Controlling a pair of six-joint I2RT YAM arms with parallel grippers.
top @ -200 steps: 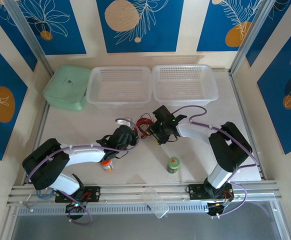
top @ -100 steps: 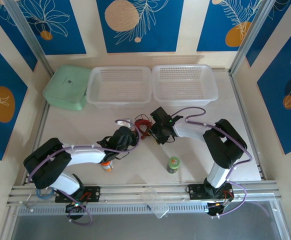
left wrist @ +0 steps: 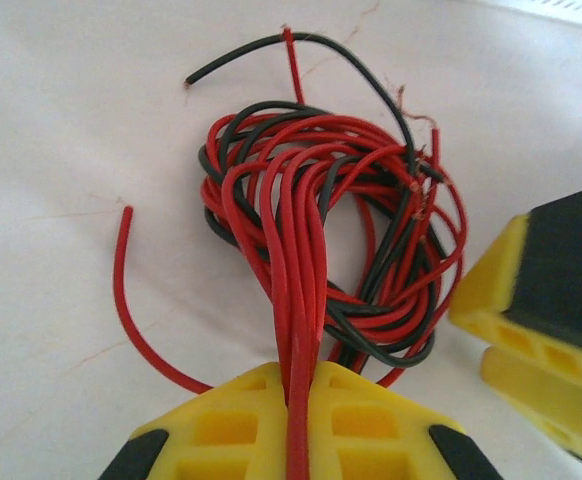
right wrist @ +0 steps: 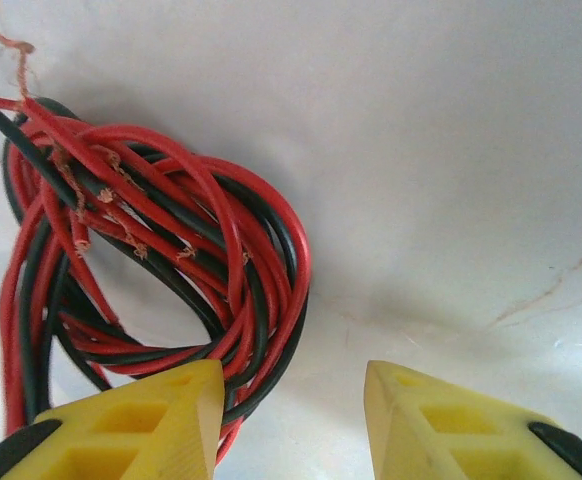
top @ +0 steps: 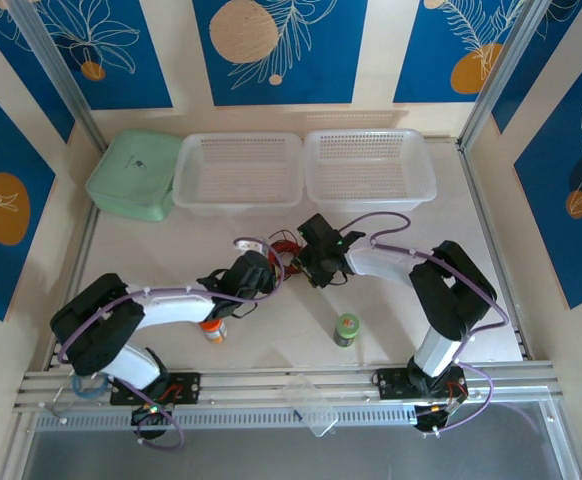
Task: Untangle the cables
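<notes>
Tangle of red and black cables (left wrist: 321, 250), left gripper (left wrist: 298, 378) pinching several red ones, right gripper (right wrist: 293, 388) spread alongside; a hard pull could tighten the knot.

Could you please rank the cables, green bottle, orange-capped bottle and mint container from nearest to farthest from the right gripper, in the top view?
1. cables, beside the right gripper.
2. green bottle, front centre.
3. orange-capped bottle, front left.
4. mint container, far left corner.
</notes>
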